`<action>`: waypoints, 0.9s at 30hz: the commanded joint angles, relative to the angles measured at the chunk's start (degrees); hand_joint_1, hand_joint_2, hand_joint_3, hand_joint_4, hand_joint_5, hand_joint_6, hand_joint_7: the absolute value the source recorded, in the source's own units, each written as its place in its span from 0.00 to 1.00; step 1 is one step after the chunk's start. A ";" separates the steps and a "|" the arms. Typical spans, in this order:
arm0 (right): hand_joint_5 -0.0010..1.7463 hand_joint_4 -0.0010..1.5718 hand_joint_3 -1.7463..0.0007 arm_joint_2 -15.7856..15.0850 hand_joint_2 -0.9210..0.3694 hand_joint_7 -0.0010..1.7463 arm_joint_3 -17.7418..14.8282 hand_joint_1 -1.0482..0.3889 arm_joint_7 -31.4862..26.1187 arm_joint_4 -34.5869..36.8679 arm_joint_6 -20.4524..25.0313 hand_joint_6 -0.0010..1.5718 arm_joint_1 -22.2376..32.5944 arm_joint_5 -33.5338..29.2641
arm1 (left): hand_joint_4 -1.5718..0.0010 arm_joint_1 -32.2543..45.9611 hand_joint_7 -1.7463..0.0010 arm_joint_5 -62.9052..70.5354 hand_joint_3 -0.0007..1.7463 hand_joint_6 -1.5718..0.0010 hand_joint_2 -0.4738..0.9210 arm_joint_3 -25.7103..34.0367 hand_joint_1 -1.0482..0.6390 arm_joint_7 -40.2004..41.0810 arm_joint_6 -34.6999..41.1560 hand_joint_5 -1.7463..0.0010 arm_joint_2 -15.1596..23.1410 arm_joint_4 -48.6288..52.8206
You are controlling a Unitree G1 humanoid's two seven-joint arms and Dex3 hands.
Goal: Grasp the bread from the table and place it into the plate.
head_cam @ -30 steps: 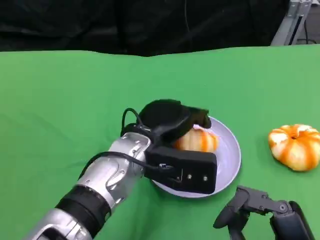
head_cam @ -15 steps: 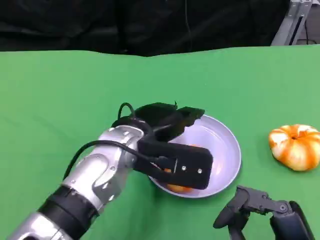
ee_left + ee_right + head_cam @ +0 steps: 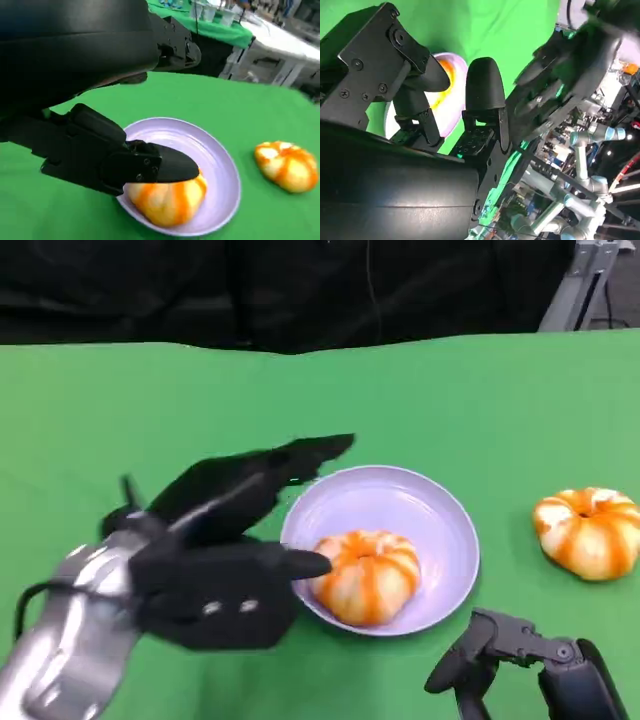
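Nearest the robot, at the table's front edge, the right hand [image 3: 520, 655] hovers above the green cloth, its fingers [image 3: 484, 92] loosely bent and apart with nothing between them. The left hand [image 3: 235, 530], blurred in the head view, hangs just left of the plate [image 3: 445, 515], fingers spread and holding nothing; one fingertip [image 3: 170, 165] lies against the near left side of the bread [image 3: 367, 575], though whether it truly touches or only overlaps cannot be told. The bread sits inside the plate, on its near half and close to the front rim. It is a round, orange-and-cream striped bun, resting flat with its dimpled top facing up; it is slightly wider than deep, so its long axis runs left to right across the table, and it has no clear pointing end. The lavender plate stands near the middle of the table [image 3: 150, 400]. Well apart to the right, level with the plate, a second bun [image 3: 588, 532] of the same striped kind lies on the cloth, also top up. Beyond the far edge of the table hangs a dark backdrop [image 3: 280, 285].
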 commanded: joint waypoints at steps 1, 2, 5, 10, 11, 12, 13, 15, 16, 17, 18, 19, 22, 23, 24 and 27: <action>0.86 0.55 0.16 -0.07 0.56 0.72 -0.27 0.79 -0.54 0.09 0.05 0.57 -0.20 0.14 | 0.66 6.67 0.91 -7.20 0.17 0.74 1.00 5.40 0.37 1.41 0.31 0.78 -0.73 -4.69; 0.86 0.56 0.16 -0.03 0.56 0.72 -0.23 0.79 -0.62 0.15 0.05 0.57 -0.26 0.04 | 0.63 9.32 0.89 -9.51 0.17 0.70 1.00 6.97 0.39 1.76 -0.17 0.76 -1.09 -5.92; 0.86 0.56 0.16 0.01 0.56 0.72 -0.06 0.79 -0.55 0.09 0.24 0.57 -0.24 0.14 | 0.53 15.92 0.84 -14.47 0.15 0.55 1.00 10.14 0.49 3.68 -2.72 0.70 -2.91 -7.70; 0.86 0.56 0.16 -0.27 0.56 0.72 -0.40 0.78 -0.32 -0.23 0.60 0.57 -0.09 0.35 | 0.48 25.37 0.64 -18.46 0.37 0.39 0.87 12.49 0.61 8.32 -8.94 0.41 -7.38 -8.49; 0.86 0.56 0.17 -0.27 0.56 0.72 -0.43 0.78 -0.19 -0.25 0.64 0.57 -0.06 0.67 | 0.46 26.80 0.53 -18.87 0.53 0.40 0.77 12.67 0.63 9.02 -10.35 0.34 -8.07 -8.28; 0.86 0.56 0.17 -0.27 0.56 0.72 -0.44 0.78 -0.12 -0.24 0.64 0.57 -0.06 0.88 | 0.46 28.01 0.47 -18.97 0.61 0.41 0.73 12.83 0.64 9.68 -11.79 0.31 -8.61 -8.01; 0.86 0.55 0.17 -0.29 0.56 0.72 -0.45 0.78 -0.03 -0.34 0.75 0.57 -0.03 0.93 | 0.45 29.11 0.44 -18.54 0.66 0.42 0.69 12.92 0.65 10.60 -13.50 0.28 -9.09 -7.61; 0.86 0.55 0.17 -0.41 0.56 0.72 -0.53 0.78 -0.02 -0.36 0.71 0.57 -0.04 0.77 | 0.43 30.91 0.36 -18.01 0.77 0.44 0.63 12.91 0.64 12.19 -16.64 0.23 -10.05 -6.68; 0.86 0.55 0.16 -0.51 0.56 0.72 -0.63 0.78 -0.08 -0.24 0.51 0.57 -0.08 0.66 | 0.43 31.91 0.33 -17.97 0.80 0.45 0.61 12.83 0.63 12.99 -17.92 0.20 -10.69 -6.29; 0.86 0.55 0.16 -0.63 0.56 0.72 -0.76 0.78 -0.13 -0.16 0.35 0.57 -0.08 0.60 | 0.44 32.77 0.29 -17.96 0.82 0.46 0.60 12.70 0.62 13.67 -19.27 0.17 -11.25 -5.73; 0.86 0.55 0.16 -0.75 0.56 0.72 -0.87 0.78 0.00 -0.14 0.24 0.57 -0.02 0.92 | 0.44 33.43 0.24 -18.07 0.83 0.47 0.60 12.52 0.61 14.24 -20.58 0.11 -11.82 -5.03; 0.86 0.55 0.16 -0.88 0.56 0.71 -0.99 0.78 0.16 -0.11 0.16 0.57 0.01 1.28 | 0.44 33.78 0.20 -18.13 0.83 0.47 0.59 12.36 0.60 14.70 -21.64 0.08 -12.31 -4.27; 0.86 0.55 0.17 -1.30 0.56 0.71 -1.39 0.78 0.14 0.19 -0.24 0.57 -0.02 1.18 | 0.45 33.80 0.13 -18.35 0.85 0.48 0.58 12.30 0.57 15.08 -22.94 0.02 -12.91 -2.69; 0.86 0.55 0.17 -1.40 0.56 0.71 -1.48 0.77 0.06 0.32 -0.40 0.57 -0.04 1.08 | 0.46 33.66 0.13 -18.25 0.85 0.49 0.58 12.41 0.57 15.11 -23.10 0.01 -12.84 -2.32; 0.86 0.55 0.17 -1.45 0.56 0.71 -1.53 0.77 0.02 0.40 -0.50 0.57 -0.05 1.04 | 0.46 33.55 0.12 -18.16 0.85 0.49 0.58 12.48 0.56 15.15 -23.24 0.00 -12.78 -2.06; 0.86 0.55 0.18 -1.72 0.55 0.71 -1.79 0.76 0.24 0.89 -1.10 0.57 -0.09 1.77 | 0.46 32.98 0.10 -19.51 0.85 0.49 0.58 12.49 0.54 14.03 -21.81 0.00 -12.27 -1.51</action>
